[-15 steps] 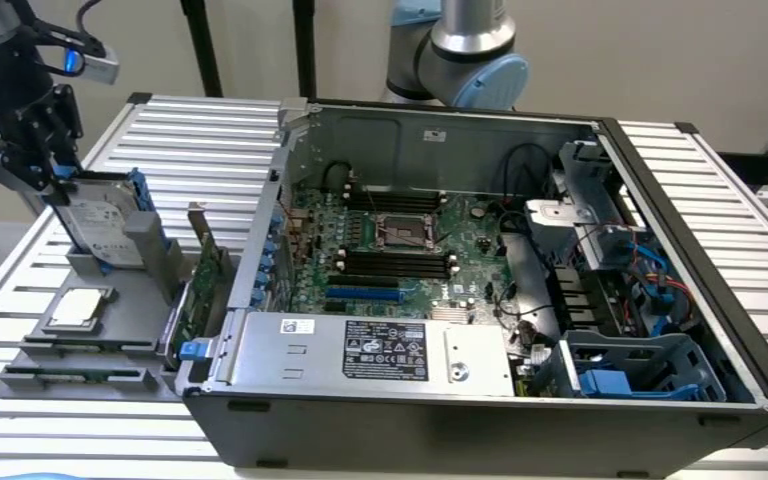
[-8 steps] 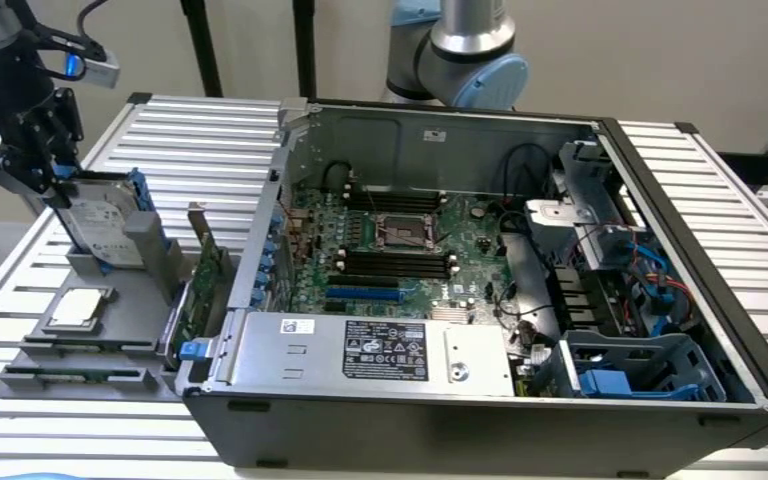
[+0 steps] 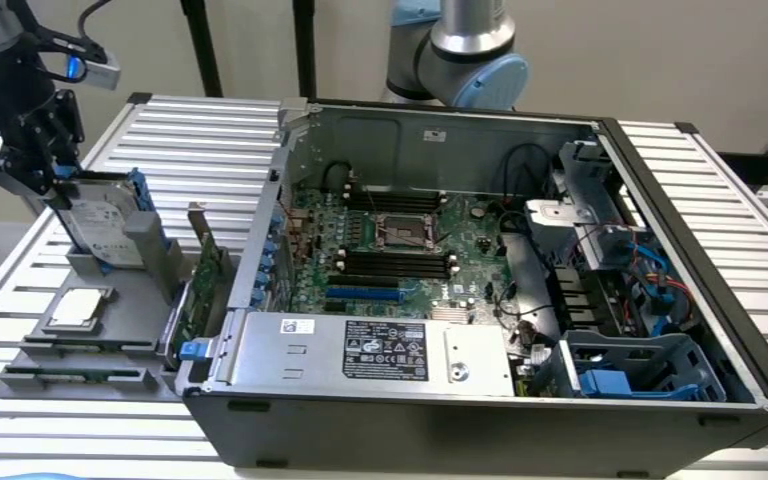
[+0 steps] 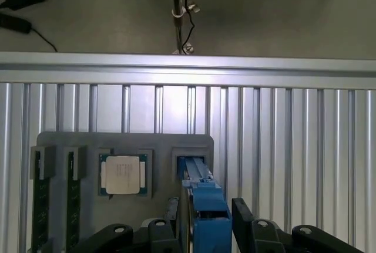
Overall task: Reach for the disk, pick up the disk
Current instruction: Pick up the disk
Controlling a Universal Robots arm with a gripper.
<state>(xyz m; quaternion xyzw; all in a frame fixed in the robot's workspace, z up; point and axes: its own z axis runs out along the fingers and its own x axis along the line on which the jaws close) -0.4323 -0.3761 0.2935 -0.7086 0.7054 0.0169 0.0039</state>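
**Arm pose.** Gripper (image 3: 51, 180) hangs at the exterior view's far left, pointing down over the grey holder block (image 3: 137, 262). In the wrist view the gripper (image 4: 205, 206) is released, its black fingers (image 4: 172, 212) standing on either side of the disk's top edge with a gap showing on one side.

**Disk.** The disk (image 3: 97, 222) stands on edge in the holder block's far slot (image 4: 176, 160), with its blue rail (image 4: 200, 176) uppermost.

**Hard to make out.** The disk's lower part is sunk in the slot. Whether the second finger touches the rail cannot be told. An arm joint (image 3: 471, 50) behind the computer case is cut off by the frame.

**Containers.**
- The holder block also carries a square processor chip (image 3: 77, 308) and two narrow circuit boards (image 4: 40, 203) on edge.
- The open computer case (image 3: 704, 250), to the exterior view's right, holds a motherboard (image 3: 398, 240), a labelled power supply (image 3: 357, 350) and a blue cage (image 3: 644, 365).
- Everything rests on a slatted metal table (image 3: 197, 130).
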